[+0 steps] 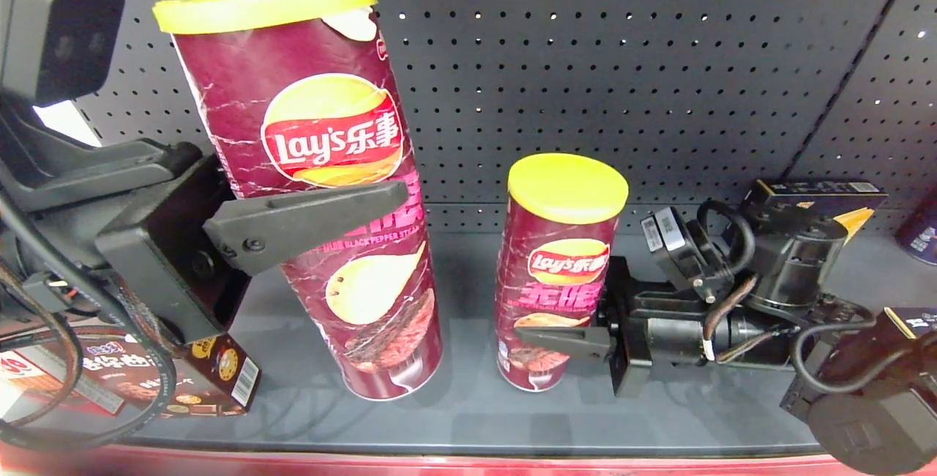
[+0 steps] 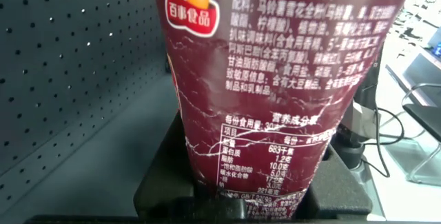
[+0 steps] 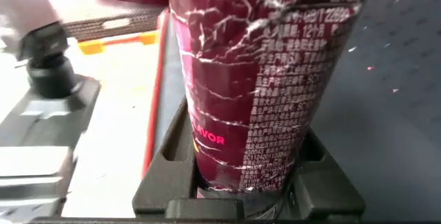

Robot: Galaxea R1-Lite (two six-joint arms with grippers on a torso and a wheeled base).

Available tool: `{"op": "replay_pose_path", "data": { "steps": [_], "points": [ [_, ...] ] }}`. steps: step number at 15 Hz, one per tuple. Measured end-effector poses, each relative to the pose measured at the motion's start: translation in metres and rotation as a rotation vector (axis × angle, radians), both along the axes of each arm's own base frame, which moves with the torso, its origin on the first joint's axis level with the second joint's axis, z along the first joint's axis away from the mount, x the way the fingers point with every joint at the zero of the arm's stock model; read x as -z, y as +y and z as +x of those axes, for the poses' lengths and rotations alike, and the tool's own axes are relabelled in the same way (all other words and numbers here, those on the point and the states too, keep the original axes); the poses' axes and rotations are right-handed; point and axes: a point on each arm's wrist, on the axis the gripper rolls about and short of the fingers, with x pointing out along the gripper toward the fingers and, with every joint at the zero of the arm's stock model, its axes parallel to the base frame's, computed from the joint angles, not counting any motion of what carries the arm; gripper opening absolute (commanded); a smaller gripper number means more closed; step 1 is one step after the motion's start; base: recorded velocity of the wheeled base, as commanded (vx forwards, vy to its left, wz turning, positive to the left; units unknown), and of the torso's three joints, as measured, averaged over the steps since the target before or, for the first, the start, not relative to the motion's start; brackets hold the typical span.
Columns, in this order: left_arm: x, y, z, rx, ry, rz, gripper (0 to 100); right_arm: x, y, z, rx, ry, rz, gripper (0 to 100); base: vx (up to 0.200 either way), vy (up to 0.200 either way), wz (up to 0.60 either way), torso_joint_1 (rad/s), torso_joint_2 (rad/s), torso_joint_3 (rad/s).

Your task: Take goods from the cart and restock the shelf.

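I'm mid-placement: my left tool [image 1: 351, 212] is clamped on the tilted can [image 1: 315, 132] at the shelf [image 1: 468, 403], and my right tool [image 1: 542, 329] grips the upright can [image 1: 560, 271] standing beside it. Next, I judge: straighten, seat, release.

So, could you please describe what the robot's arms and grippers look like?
Both are matte black. The left gripper has a blocky body and a flat, wedge-shaped finger with small screws; black cables loop beside it. The right gripper has a similar tapered finger, with round joint housings, looped cables and a white label behind.
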Motion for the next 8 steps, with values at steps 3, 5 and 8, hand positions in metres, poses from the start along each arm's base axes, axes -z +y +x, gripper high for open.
{"op": "replay_pose_path", "data": {
  "steps": [3, 5, 8],
  "points": [
    [0.0, 0.001, 0.001, -0.008, 0.0, 0.0, 0, 0.013, -0.002, -0.012, -0.014, 0.026, -0.019, 0, 0.0, 0.0, 0.0, 0.0, 0.0, 0.0],
    [0.001, 0.002, 0.001, -0.008, 0.002, 0.001, 0, 0.02, -0.004, -0.013, -0.009, 0.033, -0.025, 0, 0.0, 0.0, 0.0, 0.0, 0.0, 0.0],
    [0.002, 0.002, 0.001, -0.008, 0.006, 0.003, 0, 0.028, -0.01, -0.01, 0.012, 0.045, -0.034, 0, 0.0, 0.0, 0.0, 0.0, 0.0, 0.0]
  ]
}}
